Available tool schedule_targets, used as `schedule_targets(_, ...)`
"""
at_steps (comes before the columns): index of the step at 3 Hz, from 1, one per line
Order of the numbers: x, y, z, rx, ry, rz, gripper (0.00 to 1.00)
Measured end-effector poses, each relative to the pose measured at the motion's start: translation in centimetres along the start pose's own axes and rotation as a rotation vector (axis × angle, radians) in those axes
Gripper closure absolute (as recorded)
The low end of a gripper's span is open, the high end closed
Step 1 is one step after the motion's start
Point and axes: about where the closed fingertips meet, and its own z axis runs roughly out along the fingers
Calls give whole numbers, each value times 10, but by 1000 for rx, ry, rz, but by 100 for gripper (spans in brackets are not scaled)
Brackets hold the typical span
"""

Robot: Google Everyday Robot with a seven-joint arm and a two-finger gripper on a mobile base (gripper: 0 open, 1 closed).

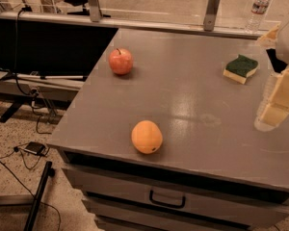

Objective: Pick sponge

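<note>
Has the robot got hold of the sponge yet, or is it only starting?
Nothing looks done yet. The sponge lies untouched on the grey cabinet top. The hand hangs at the right edge, apart from it. Reaching, gripping and lifting are all left.

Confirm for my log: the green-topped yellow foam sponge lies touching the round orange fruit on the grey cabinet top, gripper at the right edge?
No. In the camera view the green-topped yellow foam sponge lies apart from the round orange fruit, back right on the grey cabinet top; the gripper is at the right edge.

Green-topped yellow sponge, flat, near the claw
</note>
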Motion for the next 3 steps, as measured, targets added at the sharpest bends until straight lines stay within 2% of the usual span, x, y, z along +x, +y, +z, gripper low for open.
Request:
schedule_targets(1, 0, 0, 0, 2, 0, -2, 0)
schedule_targets(2, 10, -8, -3, 38, 3, 20, 0)
schedule_targets(3, 34, -39, -5, 117, 1, 81, 0)
